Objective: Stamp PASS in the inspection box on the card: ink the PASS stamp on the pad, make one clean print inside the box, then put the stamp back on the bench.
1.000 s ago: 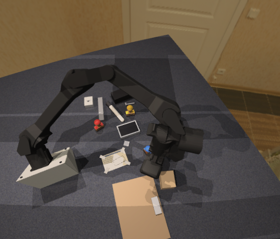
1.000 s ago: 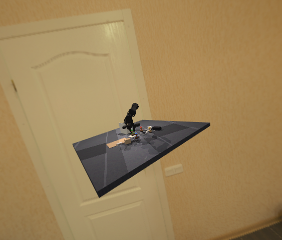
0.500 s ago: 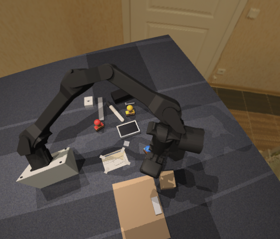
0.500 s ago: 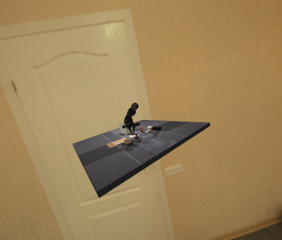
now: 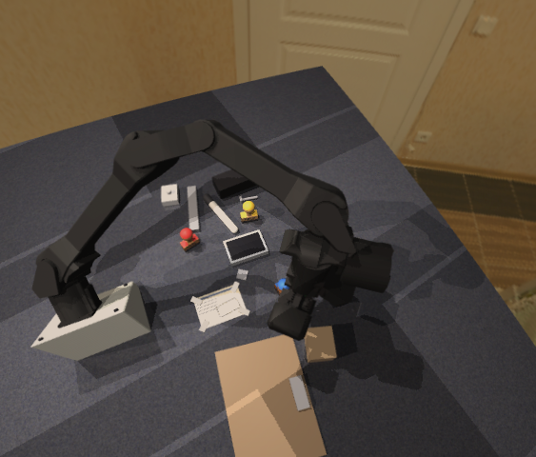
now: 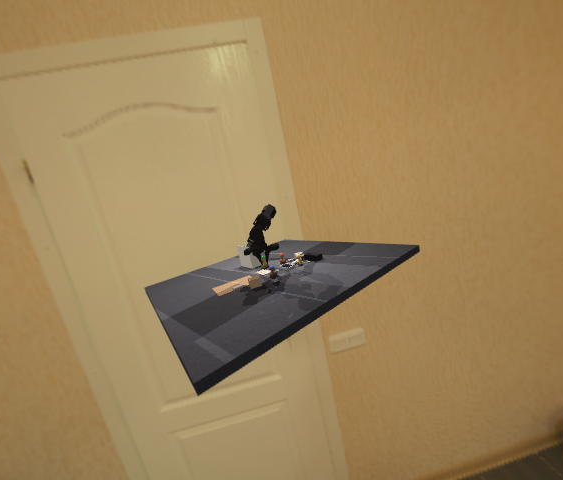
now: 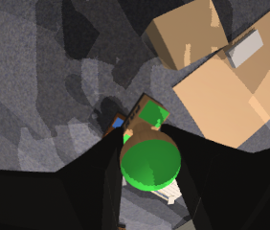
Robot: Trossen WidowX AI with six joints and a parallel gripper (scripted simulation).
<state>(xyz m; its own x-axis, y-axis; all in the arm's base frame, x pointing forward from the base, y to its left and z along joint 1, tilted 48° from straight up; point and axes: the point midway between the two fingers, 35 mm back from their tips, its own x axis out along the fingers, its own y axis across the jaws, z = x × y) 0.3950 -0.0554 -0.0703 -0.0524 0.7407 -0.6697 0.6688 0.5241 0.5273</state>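
Note:
My gripper (image 7: 142, 131) is shut on the green-knobbed stamp (image 7: 150, 163) (image 6: 263, 259), above the bench. Its base shows a green top patch and dark marks on the side, too small to read. In the top view the arm hides this stamp. The white card (image 5: 207, 319) (image 7: 172, 190) lies with tabs at its corners and a thin-lined box on it; I can make out no print inside. The ink pad (image 5: 246, 247) is black in a white frame, beyond the card. The gripper is to the right of the card in the top view, off the pad.
A blue stamp (image 5: 281, 284) (image 7: 118, 123) stands close to the gripper. A red stamp (image 5: 187, 234) and a yellow stamp (image 5: 248, 208) stand farther back. A cardboard block (image 5: 320, 343) (image 7: 188, 35) and a tan board (image 5: 258, 368) (image 7: 221, 101) with a grey clip lie near the arm.

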